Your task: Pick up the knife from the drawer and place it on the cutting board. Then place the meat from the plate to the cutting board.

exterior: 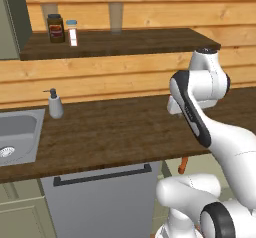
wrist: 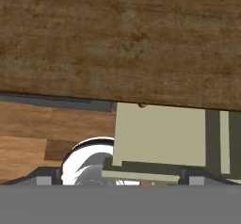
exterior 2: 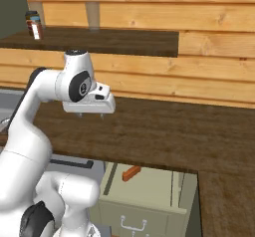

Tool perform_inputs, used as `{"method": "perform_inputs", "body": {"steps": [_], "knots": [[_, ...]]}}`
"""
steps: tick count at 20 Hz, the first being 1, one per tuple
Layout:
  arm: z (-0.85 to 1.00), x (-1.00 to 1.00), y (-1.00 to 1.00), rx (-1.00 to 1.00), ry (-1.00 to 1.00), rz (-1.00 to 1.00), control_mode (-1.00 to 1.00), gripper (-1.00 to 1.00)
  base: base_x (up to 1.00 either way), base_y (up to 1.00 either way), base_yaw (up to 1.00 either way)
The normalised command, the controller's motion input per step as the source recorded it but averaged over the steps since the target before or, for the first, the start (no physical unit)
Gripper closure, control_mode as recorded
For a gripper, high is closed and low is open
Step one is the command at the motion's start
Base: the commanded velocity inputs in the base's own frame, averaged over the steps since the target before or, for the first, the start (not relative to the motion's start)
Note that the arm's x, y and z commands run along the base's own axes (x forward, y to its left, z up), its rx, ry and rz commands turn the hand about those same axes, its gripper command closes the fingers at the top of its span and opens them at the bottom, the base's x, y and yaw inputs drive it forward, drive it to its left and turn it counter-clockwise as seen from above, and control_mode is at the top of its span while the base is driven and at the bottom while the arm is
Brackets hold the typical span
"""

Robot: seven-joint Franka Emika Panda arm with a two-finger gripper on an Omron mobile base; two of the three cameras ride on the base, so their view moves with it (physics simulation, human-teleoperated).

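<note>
- Below the worktop's front edge, one drawer (exterior 2: 149, 193) stands pulled out, with one knife (exterior 2: 131, 173) lying in it by its orange-red handle, not yet picked up.
- Above the worktop (exterior 2: 164, 131), one gripper (exterior 2: 90, 114) hangs with jaws spread wide, holding nothing.
- By my reckoning nothing is done yet: knife first, meat afterwards.
- Farther back, one soap bottle (exterior: 55, 104) by one sink (exterior: 17, 134), two jars (exterior: 56, 28) on the shelf.

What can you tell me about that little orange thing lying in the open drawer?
It is the knife, or rather its orange-red handle: a short, smooth, plastic-looking bar lying flat and slanted in the pulled-out pale beige drawer, just under the wooden counter's edge. Its blade is hidden beneath the counter. Nothing grips it; the open claw hangs above the counter.
</note>
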Motion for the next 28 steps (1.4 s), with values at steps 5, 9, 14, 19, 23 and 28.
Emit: {"method": "perform_inputs", "body": {"steps": [5,9,14,19,23,28], "knots": [[-0.32,-0.46,-0.42,0.01,0.00,0.00,-1.00,-1.00,0.00,0.00,0.00],[-0.01,-0.06,0.00,0.03,0.00,0.00,-1.00,-1.00,0.00,0.00,0.00],[0.00,0.00,0.00,0.00,0.00,0.00,-1.00,-1.00,0.00,0.00,0.00],[0.00,0.00,0.00,0.00,0.00,0.00,1.00,-1.00,-0.03,0.03,-0.01],[0.00,0.00,0.00,0.00,0.00,0.00,1.00,-1.00,-0.55,0.45,-0.05],[0.00,0.00,0.00,0.00,0.00,0.00,1.00,-1.00,-0.65,0.58,-0.21]]}}
